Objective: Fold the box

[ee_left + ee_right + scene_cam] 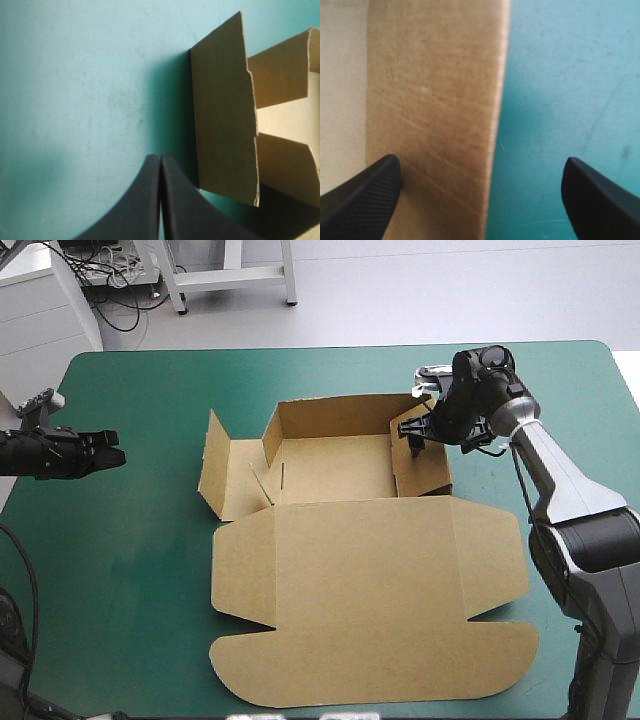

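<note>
The brown box (pixel 340 540) lies mid-table as an open tray, with its back and right walls raised and its wide lid flat toward the front edge. Its left side flap (pixel 216 465) stands tilted outward. My right gripper (pixel 417 440) is open, straddling the top of the tray's right wall (pixel 435 125); one finger (pixel 365 195) is over the tray's inside, the other finger (pixel 600 200) outside over the cover. My left gripper (pixel 112 457) is shut and holds nothing, hovering near the table's left edge. Its joined fingertips (pixel 160 162) point at the left side flap (pixel 225 115), a short gap away.
Bare teal-green cover (pixel 140 540) stretches between the left gripper and the box. A narrower strip of cover (pixel 580 400) shows to the right of the tray, near the table's right edge. The lid reaches close to the front edge.
</note>
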Available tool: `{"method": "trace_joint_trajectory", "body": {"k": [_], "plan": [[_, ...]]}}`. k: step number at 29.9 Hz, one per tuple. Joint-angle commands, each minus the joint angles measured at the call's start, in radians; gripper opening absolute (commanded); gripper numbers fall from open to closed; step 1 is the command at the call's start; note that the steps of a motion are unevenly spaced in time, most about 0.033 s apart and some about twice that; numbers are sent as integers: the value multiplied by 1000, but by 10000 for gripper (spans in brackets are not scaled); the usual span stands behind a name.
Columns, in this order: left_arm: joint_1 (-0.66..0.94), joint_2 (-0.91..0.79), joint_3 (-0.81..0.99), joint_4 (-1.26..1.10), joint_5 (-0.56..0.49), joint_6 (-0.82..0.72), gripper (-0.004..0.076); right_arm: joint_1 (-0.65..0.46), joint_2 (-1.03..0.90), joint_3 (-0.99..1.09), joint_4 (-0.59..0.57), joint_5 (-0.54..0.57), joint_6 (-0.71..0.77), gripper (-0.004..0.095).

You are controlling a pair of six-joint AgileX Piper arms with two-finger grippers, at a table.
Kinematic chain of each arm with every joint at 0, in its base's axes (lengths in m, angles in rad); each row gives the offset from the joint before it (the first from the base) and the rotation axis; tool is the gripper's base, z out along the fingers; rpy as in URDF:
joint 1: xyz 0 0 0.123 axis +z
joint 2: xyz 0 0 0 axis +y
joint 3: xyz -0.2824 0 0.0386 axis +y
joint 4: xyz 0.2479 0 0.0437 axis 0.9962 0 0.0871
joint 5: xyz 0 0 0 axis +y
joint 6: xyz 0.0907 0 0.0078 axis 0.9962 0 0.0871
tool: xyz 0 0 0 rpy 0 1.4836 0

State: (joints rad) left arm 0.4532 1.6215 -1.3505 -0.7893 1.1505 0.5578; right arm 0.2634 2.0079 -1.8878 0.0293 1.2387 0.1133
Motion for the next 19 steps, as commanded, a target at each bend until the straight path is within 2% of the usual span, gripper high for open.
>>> {"method": "trace_joint_trajectory", "body": {"k": [1,3,9,16,19], "plan": [[1,-41,-28,-50,-17,-4,-32,-4,-47,-26,9,8,-13,753],[1,-41,-28,-50,-18,-4,-32,-4,-47,-26,9,8,-13,682],[1,-41,-28,-47,-18,-4,-32,-4,-39,-26,21,8,-38,321],[1,-41,-28,-40,-16,-4,-32,-4,-35,-26,28,8,-64,0],[1,-41,-28,-38,-15,-4,-32,-4,-37,-26,28,8,-64,-19]]}}
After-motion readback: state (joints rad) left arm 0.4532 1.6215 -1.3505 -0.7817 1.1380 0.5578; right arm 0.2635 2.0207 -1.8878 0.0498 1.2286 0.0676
